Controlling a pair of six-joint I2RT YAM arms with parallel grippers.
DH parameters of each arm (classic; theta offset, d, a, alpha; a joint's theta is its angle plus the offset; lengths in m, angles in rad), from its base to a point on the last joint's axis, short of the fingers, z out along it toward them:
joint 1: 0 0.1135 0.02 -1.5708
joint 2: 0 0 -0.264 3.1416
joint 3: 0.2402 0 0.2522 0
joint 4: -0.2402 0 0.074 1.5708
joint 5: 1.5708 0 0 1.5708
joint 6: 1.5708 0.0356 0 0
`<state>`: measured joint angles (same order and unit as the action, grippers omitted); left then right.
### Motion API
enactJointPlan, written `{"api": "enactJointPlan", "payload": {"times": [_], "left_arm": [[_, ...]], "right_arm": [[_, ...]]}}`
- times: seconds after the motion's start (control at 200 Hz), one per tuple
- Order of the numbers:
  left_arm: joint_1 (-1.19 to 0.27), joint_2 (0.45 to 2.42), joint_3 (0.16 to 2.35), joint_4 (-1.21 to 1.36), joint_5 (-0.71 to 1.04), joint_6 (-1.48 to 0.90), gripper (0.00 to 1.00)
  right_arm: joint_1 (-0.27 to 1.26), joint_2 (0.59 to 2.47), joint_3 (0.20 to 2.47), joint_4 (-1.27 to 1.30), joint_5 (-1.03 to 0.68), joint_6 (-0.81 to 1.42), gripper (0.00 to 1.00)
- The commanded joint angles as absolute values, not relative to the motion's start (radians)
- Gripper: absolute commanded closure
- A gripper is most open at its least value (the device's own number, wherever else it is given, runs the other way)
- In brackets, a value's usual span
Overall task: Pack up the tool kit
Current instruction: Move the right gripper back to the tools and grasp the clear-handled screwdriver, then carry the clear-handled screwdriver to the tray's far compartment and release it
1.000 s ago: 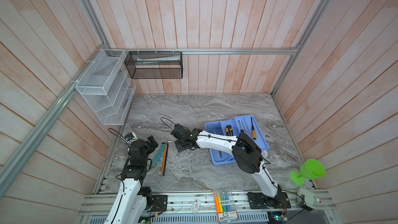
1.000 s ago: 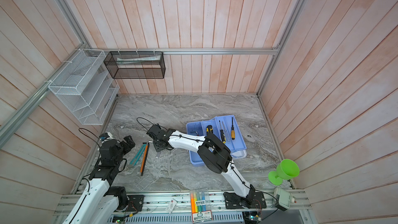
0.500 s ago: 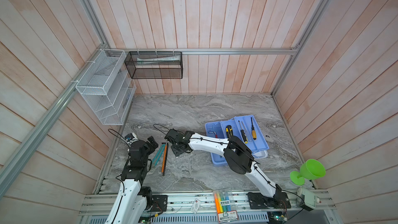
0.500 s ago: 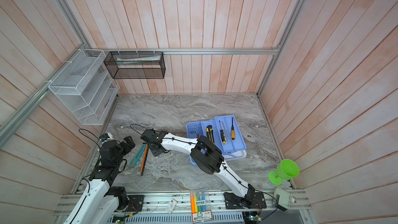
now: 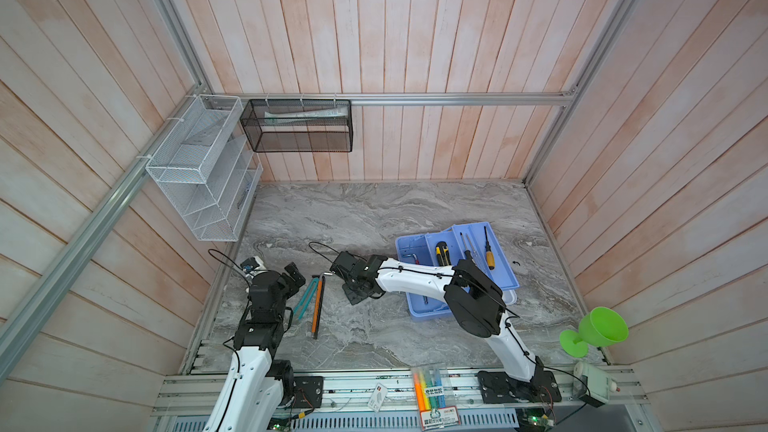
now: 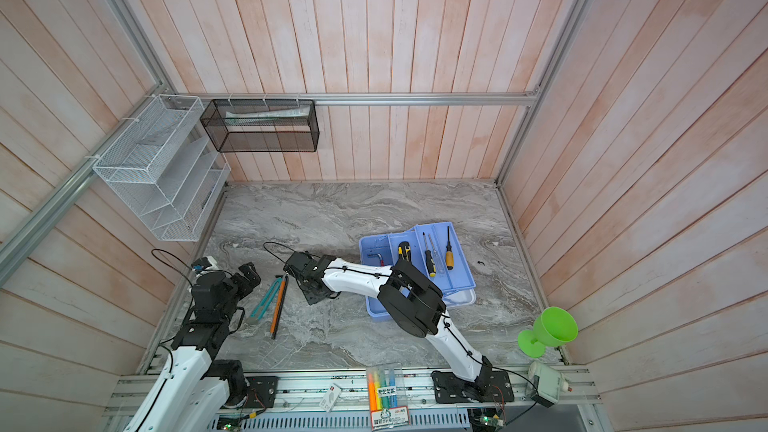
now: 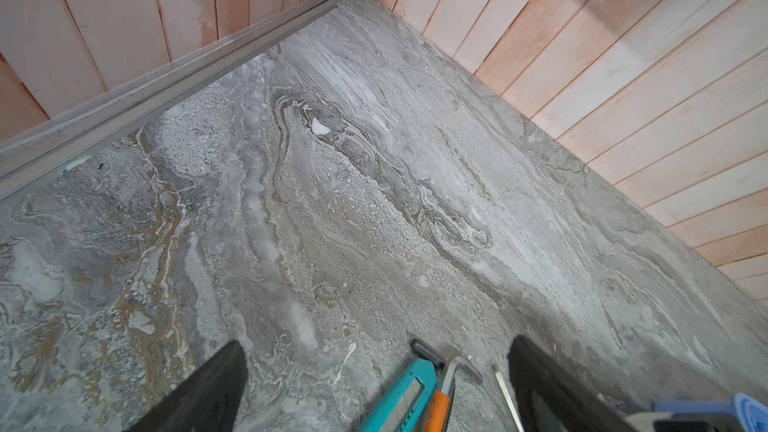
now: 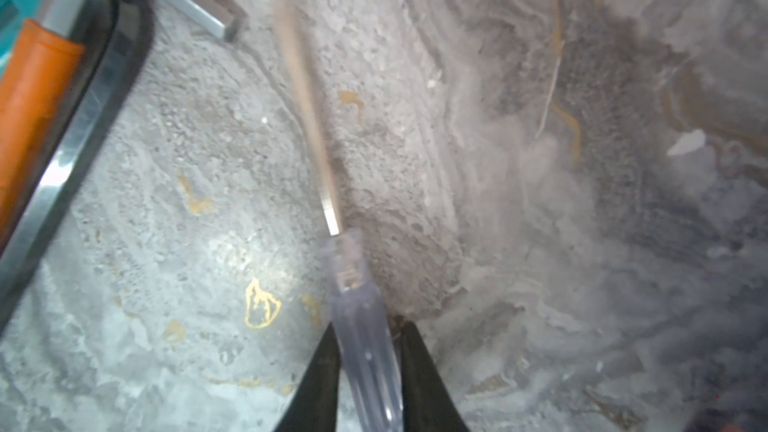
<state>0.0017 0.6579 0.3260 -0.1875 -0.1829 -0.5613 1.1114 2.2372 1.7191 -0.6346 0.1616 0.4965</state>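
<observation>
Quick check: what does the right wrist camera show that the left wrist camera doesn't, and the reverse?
Only the right wrist view: the right gripper closed on the clear-handled screwdriver, whose shaft is blurred.
Only the left wrist view: the left gripper open above the marble table, and the corner where the wood walls meet.
Both: the teal tool and the orange-handled tool, lying side by side on that table.
</observation>
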Motion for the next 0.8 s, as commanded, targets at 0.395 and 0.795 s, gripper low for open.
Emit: {"api": "enactJointPlan", "payload": {"times": [0.395, 0.795], "left_arm": [[0.008, 0.66, 0.316, -0.192, -0.183, -0.563, 0.0], [0.011, 0.682, 0.321, -0.19, -0.182, -0.565, 0.0]], "right_arm": [[1.045, 1.954, 1.565, -0.545, 0.173, 0.425, 1.0], [0.751, 1.517, 1.316, -0.603, 0.272, 0.313, 1.0]]}}
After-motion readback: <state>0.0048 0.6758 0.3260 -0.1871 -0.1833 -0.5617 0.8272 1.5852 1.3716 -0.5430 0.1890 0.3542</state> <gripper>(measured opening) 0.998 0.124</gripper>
